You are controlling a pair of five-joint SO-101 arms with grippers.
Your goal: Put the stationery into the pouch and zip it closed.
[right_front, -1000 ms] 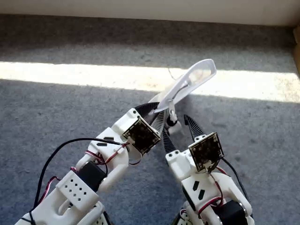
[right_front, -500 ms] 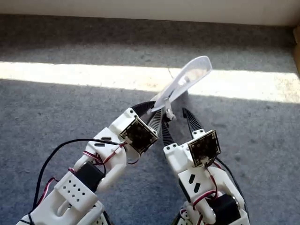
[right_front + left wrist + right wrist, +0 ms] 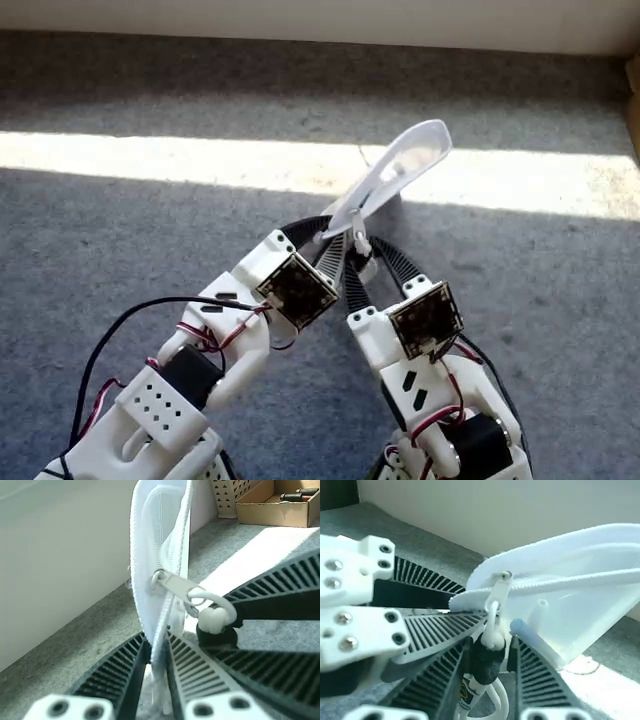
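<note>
The high camera looks down from behind the left arm [image 3: 200, 370] and right arm [image 3: 430, 400] over grey carpet [image 3: 120, 250]. Both wrist cameras sit very near the white pouch [image 3: 400, 165], shared by all three views.

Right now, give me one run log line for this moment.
left tool: shut on pouch edge | right tool: closing on zipper pull | pouch: held up above carpet

I see a white half-clear pouch [image 3: 400, 170], its silvery zipper pull [image 3: 175, 586], the white left gripper [image 3: 157, 647] and right gripper [image 3: 492, 647] with black ribbed fingers [image 3: 110, 675], over grey carpet [image 3: 120, 230].
</note>
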